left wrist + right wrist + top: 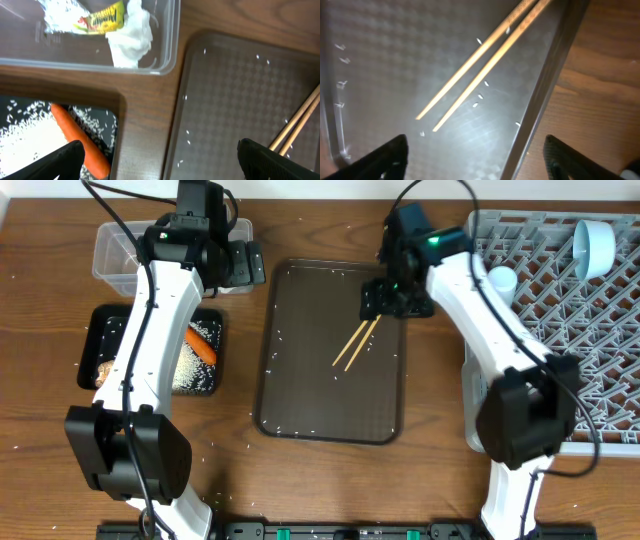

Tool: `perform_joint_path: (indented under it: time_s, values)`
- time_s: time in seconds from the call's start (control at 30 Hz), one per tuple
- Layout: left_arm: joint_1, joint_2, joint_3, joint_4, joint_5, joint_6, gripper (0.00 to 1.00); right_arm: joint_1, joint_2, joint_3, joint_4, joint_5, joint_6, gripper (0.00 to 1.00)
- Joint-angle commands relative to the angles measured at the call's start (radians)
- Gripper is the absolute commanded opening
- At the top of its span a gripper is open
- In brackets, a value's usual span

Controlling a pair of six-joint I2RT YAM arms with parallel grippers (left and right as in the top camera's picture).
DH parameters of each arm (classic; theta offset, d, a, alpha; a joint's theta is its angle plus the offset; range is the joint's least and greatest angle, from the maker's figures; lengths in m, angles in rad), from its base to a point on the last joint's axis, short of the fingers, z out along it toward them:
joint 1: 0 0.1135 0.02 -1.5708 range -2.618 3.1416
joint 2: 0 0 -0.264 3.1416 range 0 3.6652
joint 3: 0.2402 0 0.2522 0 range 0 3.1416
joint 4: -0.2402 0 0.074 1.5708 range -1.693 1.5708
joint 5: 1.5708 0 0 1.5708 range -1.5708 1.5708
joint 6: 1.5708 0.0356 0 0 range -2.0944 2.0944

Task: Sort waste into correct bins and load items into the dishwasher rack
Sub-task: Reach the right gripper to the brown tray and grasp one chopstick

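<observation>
A dark brown rectangular plastic serving tray (300, 380) lies flat at the centre of a brown wood-grain table (430, 480), its long sides running front to back. The tray has a raised rim, rounded corners and a fine chequered texture across its floor.

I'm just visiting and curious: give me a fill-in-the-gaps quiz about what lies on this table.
1. Two wooden ____ lie on the brown serving tray.
2. The orange ____ lies in the black tray.
3. The crumpled white ____ sits beside the wrapper in the clear tub.
4. A light blue dish sits in the grey ____.
Missing words: chopsticks; carrot; tissue; rack.
</observation>
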Motion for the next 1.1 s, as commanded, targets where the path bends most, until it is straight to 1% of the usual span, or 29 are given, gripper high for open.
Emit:
perform_joint_path:
  time_s: [0.0,0.07,0.33,0.47,0.7,0.77,0.93,1.07]
  values:
    - [0.004,0.003,-0.013,-0.021,0.01,-0.013,0.98,-0.003,0.055,-0.006,0.0,0.038,0.035,0.7]
    - [0.004,0.003,-0.013,-0.026,0.01,-0.013,0.98,-0.004,0.084,-0.006,0.006,0.038,0.042,0.65]
    - [0.004,0.003,-0.013,-0.026,0.01,-0.012,0.98,0.013,0.172,-0.006,0.087,0.043,0.049,0.63]
    - [0.004,0.003,-0.013,-0.026,0.009,-0.012,0.98,0.016,0.216,-0.006,0.119,0.109,0.068,0.62]
    - [0.004,0.003,-0.013,-0.026,0.01,-0.012,0.98,0.016,0.249,-0.006,0.145,0.143,0.067,0.61]
    - [0.004,0.003,-0.013,-0.026,0.01,-0.012,0.98,0.016,0.254,-0.006,0.159,0.145,0.067,0.59]
    - [0.004,0.003,-0.013,-0.026,0.01,-0.012,0.98,0.017,0.262,-0.006,0.184,0.184,0.067,0.49]
    - [0.004,0.003,-0.013,-0.026,0.009,-0.012,0.98,0.017,0.264,-0.011,0.182,0.203,0.051,0.35]
